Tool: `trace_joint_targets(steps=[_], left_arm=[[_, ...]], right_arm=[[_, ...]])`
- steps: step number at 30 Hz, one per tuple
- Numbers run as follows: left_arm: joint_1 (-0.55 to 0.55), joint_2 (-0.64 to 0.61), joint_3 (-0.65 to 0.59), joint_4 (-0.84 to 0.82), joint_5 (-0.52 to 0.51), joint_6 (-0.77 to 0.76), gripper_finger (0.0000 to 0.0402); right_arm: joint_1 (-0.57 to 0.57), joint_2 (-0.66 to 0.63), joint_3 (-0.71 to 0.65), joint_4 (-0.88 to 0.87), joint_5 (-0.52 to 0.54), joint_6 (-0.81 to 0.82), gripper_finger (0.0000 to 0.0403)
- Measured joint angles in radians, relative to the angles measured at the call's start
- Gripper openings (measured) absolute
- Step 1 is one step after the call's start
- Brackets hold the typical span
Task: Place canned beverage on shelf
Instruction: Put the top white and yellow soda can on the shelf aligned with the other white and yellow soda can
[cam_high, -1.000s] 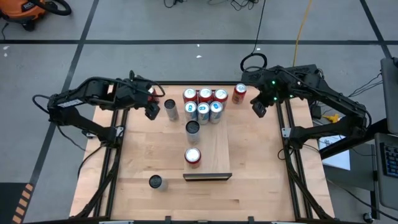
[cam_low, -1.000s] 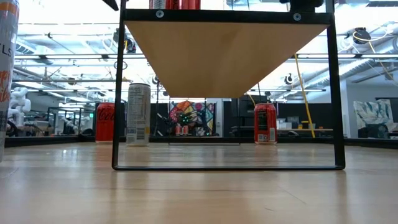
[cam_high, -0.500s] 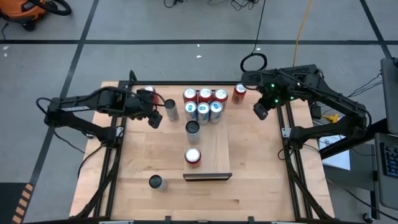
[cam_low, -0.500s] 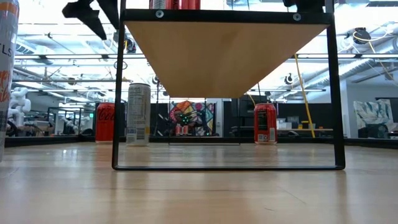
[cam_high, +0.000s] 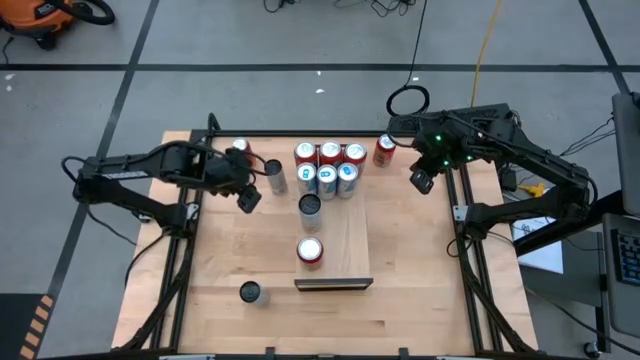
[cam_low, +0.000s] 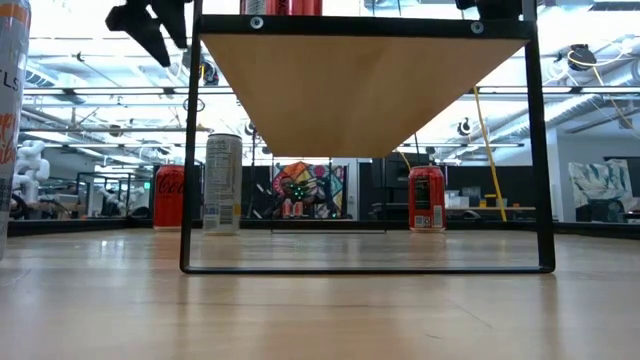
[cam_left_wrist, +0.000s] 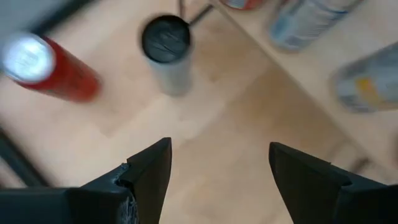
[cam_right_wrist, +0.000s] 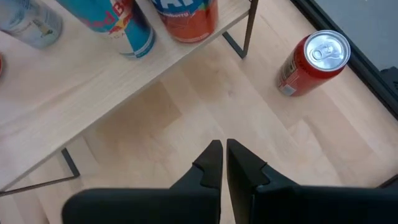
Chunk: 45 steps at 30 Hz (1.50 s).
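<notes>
Left hand (cam_high: 247, 196) spread and empty just left of the shelf (cam_high: 352, 232); right hand (cam_right_wrist: 219, 163) pressed together, idle off the shelf's far right corner.
Risk: descending off-line, a finger could topple the grey can (cam_left_wrist: 166, 53) or the red can (cam_left_wrist: 48, 67) beside it. Only the left wrist view shows both beyond the fingers; only the high view shows eight cans already on the shelf.

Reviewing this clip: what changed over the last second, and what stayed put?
The left tool, open and empty, moved down and toward the near side, off the red can beside the grey can. Nothing was taken hold of or let go. The right tool stayed shut by the shelf; no can moved.
</notes>
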Motion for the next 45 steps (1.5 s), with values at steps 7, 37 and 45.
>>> trace_joint_targets(steps=[7,37,45], left_arm=[[0.186,0.014,0.000,0.017,0.019,0.272,0.0270],[0.461,0.300,0.001,0.226,0.297,0.862,0.0396],[0.469,0.327,-0.051,0.257,0.295,0.902,0.0396]], right_arm=[[0.000,0.000,0.000,0.003,0.000,-0.035,0.0000],[0.000,-0.006,0.000,-0.027,-0.004,-0.014,0.0000],[0.000,-0.008,0.000,-0.020,-0.002,-0.016,0.0000]])
